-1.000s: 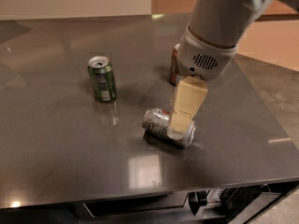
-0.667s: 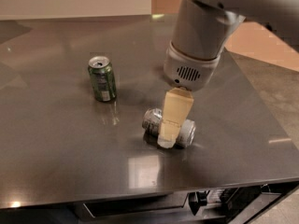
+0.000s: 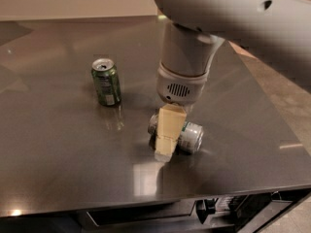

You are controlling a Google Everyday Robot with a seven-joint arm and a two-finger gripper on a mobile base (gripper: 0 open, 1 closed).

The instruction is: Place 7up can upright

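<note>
The 7up can [image 3: 191, 137], silver-white with green patches, lies on its side on the dark grey table [image 3: 58, 144], near the front right. My gripper [image 3: 169, 142] has come down and left and is still above it. Its cream-coloured lower part covers the can's left half and hangs above the tabletop. The can's right end and base stick out to the right of the gripper.
A dark green can [image 3: 106, 81] stands upright to the left, further back on the table. My large grey arm [image 3: 228, 13] fills the upper right and hides the table behind it. The table's front edge [image 3: 146, 205] is close below the can.
My gripper has moved left and down, from above the can's right part to low over its left half. The can lies where it was.
</note>
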